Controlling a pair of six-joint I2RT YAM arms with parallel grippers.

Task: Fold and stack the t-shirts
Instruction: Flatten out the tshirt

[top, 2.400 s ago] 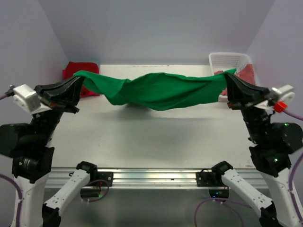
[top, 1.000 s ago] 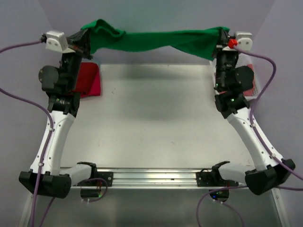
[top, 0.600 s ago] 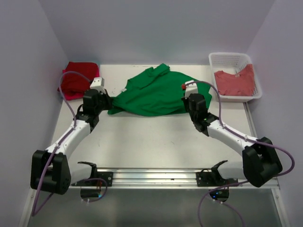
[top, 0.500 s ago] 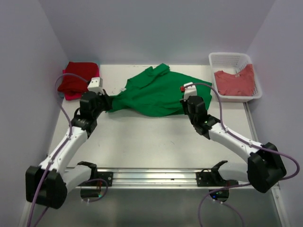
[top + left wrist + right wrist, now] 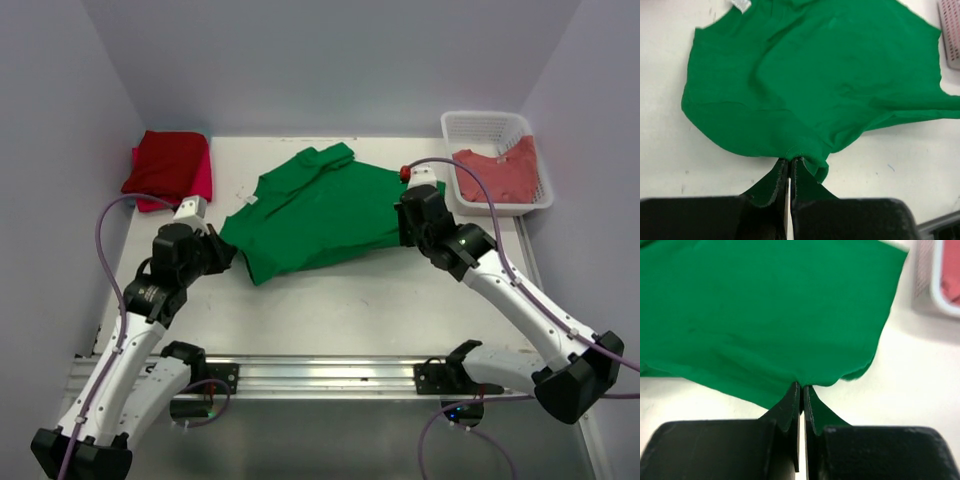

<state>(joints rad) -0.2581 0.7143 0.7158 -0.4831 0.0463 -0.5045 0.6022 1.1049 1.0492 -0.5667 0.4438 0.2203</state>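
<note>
Green t-shirt: near edge clamped in my left gripper and right gripper, body spread on the table (creased, not yet folded). Likely fault: uneven pull, or cloth slipping from one clamp, skews the fold. Beyond, red t-shirts lie stacked.

White-and-black arms, lilac cables (red knob, seemingly).

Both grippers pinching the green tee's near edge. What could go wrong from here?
1. The green t-shirt lies wrinkled, its far sleeve bunched; folding now would likely lock creases in.
2. The left gripper and right gripper pinch only small tucks of cloth; a pull may slip them.
3. One edge sits near the basket; a sideways drag might snag.
</note>
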